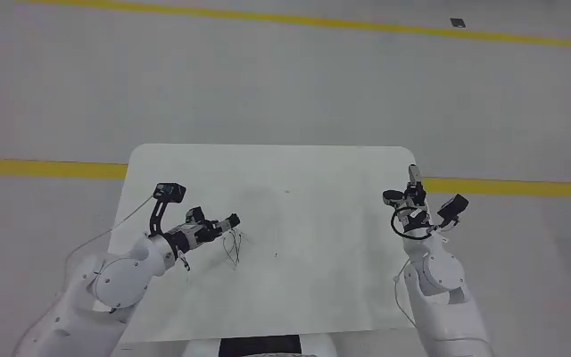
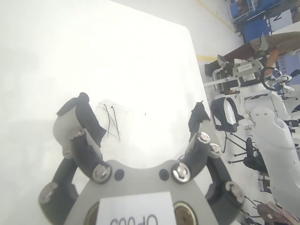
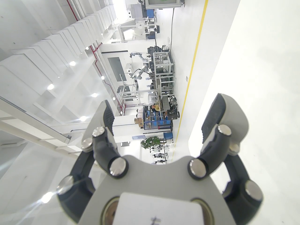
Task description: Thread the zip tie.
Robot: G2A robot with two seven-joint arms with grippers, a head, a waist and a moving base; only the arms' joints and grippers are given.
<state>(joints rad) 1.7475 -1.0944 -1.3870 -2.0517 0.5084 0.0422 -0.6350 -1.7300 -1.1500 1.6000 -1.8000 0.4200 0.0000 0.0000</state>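
Note:
A few thin black zip ties (image 1: 234, 247) lie loose on the white table (image 1: 294, 187), left of its middle. The same zip ties (image 2: 112, 123) show in the left wrist view, on the table just beyond one finger. My left gripper (image 1: 230, 220) hangs low right beside them, open, with nothing between its fingers; in its own view the left gripper (image 2: 140, 108) stands wide apart. My right gripper (image 1: 401, 187) is at the table's right edge, raised and pointing away from the table. That right gripper (image 3: 161, 111) is open and holds nothing.
The table's right edge (image 2: 195, 54) drops off to the floor, where a yellow floor line (image 1: 268, 16) runs past. Bare tabletop (image 1: 330, 223) lies between the two arms. The other arm's white links (image 2: 269, 127) stand off the table's right side.

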